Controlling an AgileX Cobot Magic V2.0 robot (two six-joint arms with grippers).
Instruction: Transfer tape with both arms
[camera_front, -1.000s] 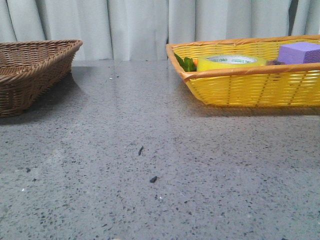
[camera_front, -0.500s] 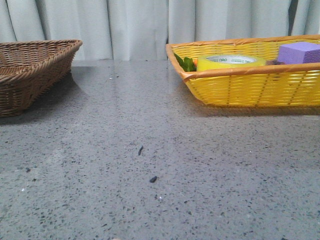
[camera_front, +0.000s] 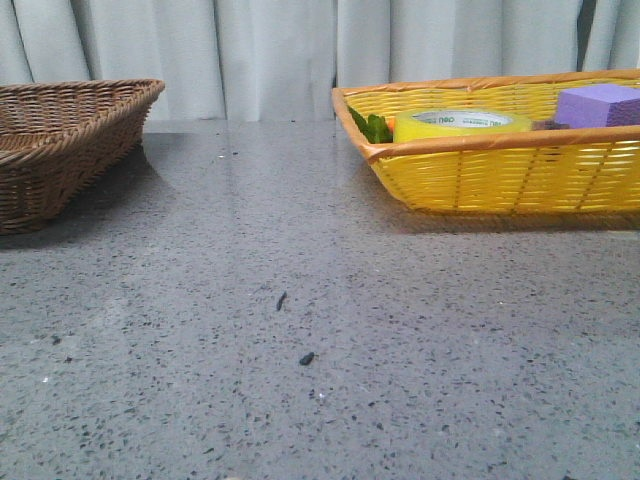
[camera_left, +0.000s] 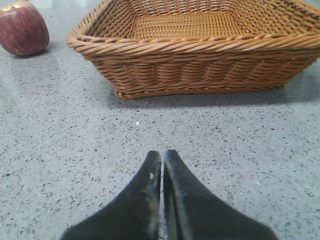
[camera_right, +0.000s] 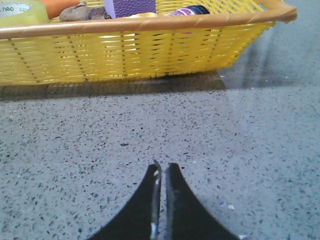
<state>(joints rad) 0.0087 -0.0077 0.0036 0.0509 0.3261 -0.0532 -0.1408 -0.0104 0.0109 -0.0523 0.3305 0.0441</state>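
Note:
The tape (camera_front: 462, 124), a yellow roll with a white core and green print, lies flat in the yellow basket (camera_front: 500, 175) at the back right; its edge also shows in the right wrist view as the tape (camera_right: 20, 12). My right gripper (camera_right: 162, 167) is shut and holds nothing, low over the grey table well short of the yellow basket (camera_right: 125, 50). My left gripper (camera_left: 162, 155) is shut too, with nothing in it, facing the brown wicker basket (camera_left: 200, 65). Neither gripper shows in the front view.
A purple block (camera_front: 598, 104) and green items (camera_front: 375, 127) share the yellow basket. The brown wicker basket (camera_front: 60, 150) stands at the back left. A red apple (camera_left: 22, 28) sits on the table beside it. Curtains hang behind the table.

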